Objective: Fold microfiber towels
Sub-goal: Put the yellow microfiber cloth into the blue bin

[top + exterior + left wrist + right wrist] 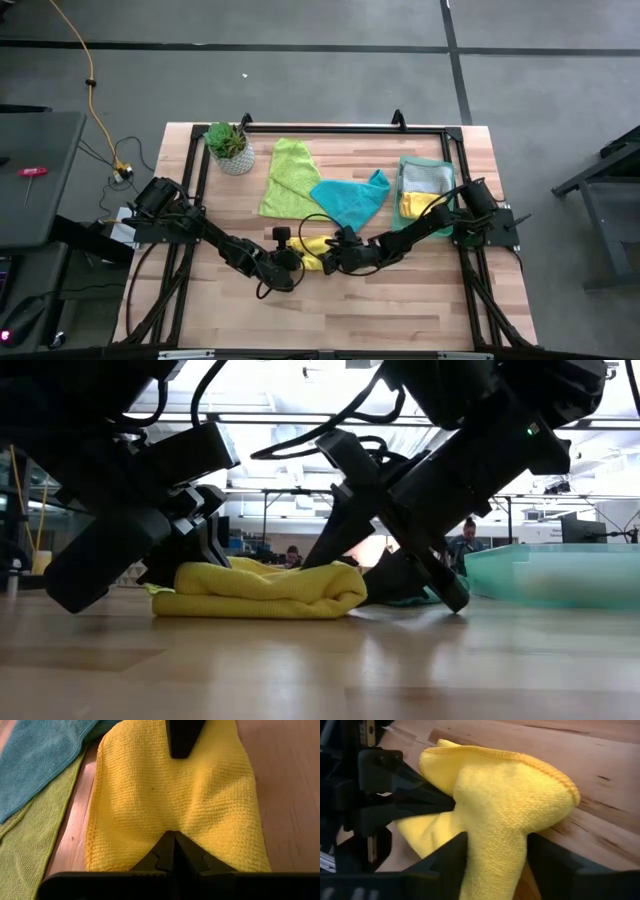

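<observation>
A yellow microfiber towel [313, 250] lies folded over on the wooden table, near the middle. My left gripper [174, 851] is shut at the towel's edge on its own side. From the opposite side my right gripper [492, 865] is closing around a bunched part of the same towel. A lime green towel [290, 175] and a teal towel [350, 198] lie spread flat farther back. My left gripper pinches the yellow towel's edge [172, 827] at the very tips of its shut fingers, slanting down from the table's left. The cloth puckers toward the tips and rests on the table. My right gripper has a thick bunched fold of the towel [492, 845] between its two fingers [447, 857], which don't grip it yet. The cloth narrows between them and bulges beyond. They slant down from the table's right, and the towel lies on the table.
A translucent green tray [447, 170] at the back right holds a grey and a yellow cloth. A small potted plant [228, 145] stands at the back left. A black frame [330, 128] runs along the table's edges. Bare wood lies toward the near edge.
</observation>
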Tool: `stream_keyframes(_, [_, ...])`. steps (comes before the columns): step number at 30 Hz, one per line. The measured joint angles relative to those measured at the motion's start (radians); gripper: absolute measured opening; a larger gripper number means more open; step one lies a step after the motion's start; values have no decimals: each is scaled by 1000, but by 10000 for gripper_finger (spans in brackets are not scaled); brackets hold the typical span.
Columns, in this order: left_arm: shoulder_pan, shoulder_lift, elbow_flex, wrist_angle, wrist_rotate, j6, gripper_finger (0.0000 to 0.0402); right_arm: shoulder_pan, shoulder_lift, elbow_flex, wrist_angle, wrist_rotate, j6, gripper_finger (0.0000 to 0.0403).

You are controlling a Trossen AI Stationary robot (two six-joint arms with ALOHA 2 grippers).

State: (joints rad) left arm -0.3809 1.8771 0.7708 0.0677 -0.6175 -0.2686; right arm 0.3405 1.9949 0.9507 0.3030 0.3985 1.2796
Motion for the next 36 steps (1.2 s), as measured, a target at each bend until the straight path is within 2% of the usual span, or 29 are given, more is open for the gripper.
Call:
stream_keyframes(3, [-1,-4,3,-7,-2,2,0,0,0,0,-15,2,-28,140])
stream_keyframes(7, [-14,-67,31,-126,16,2,0,0,-1,-1,-20,-1,-112,36])
stream_keyframes(9, [-34,-126,41,-188,9,0,0,0,-6,-5,-31,-6,-145,12])
stream_keyframes(14, [-101,-296,49,-251,-61,-16,0,3,-52,-5,-134,6,-175,13])
stream_keyframes(18, [-162,-430,51,-234,-155,2,1,13,-92,-5,-215,35,-180,7])
stream_keyframes(24, [-221,-592,54,-199,-247,10,1,31,-119,-5,-245,53,-194,4])
stream_keyframes(29, [-240,-634,54,-178,-235,10,1,34,-119,-4,-245,39,-215,2])
stream_keyframes(36, [-248,-612,54,-180,-232,10,1,33,-120,-4,-247,38,-233,1])
